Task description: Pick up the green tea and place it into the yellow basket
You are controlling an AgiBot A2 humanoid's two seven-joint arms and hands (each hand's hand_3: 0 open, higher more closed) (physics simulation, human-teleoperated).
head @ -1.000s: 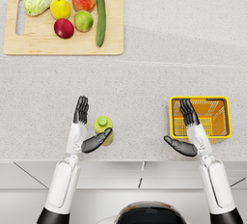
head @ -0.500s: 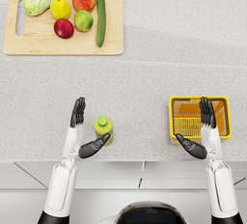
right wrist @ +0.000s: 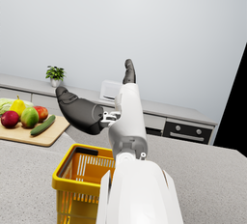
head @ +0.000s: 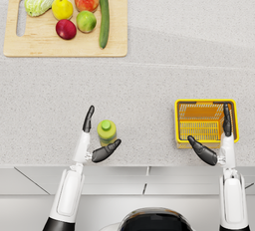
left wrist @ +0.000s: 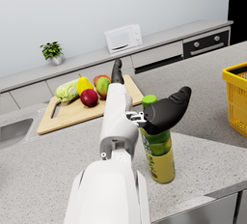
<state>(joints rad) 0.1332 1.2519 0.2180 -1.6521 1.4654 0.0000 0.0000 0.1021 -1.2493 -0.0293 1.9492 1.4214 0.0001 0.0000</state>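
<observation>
Green tea bottle [head: 106, 132]: tall, slim cylinder, green cap, yellow-green label, upright on speckled grey stone worktop [head: 149, 75] near the front edge. Left robot hand [head: 94, 143] spread around it, fingers on its far-left side, thumb just below; contact unclear, label text unreadable. Yellow basket [head: 206, 121]: ribbed plastic, rectangular, well right of the bottle. Right robot hand [head: 215, 143] spread over its front-right rim, holding nothing. Wooden cutting board [head: 64, 51] at far left carries produce. Left wrist view: kitchen, microwave [left wrist: 123, 37], potted plant [left wrist: 52, 52], grey wall.
</observation>
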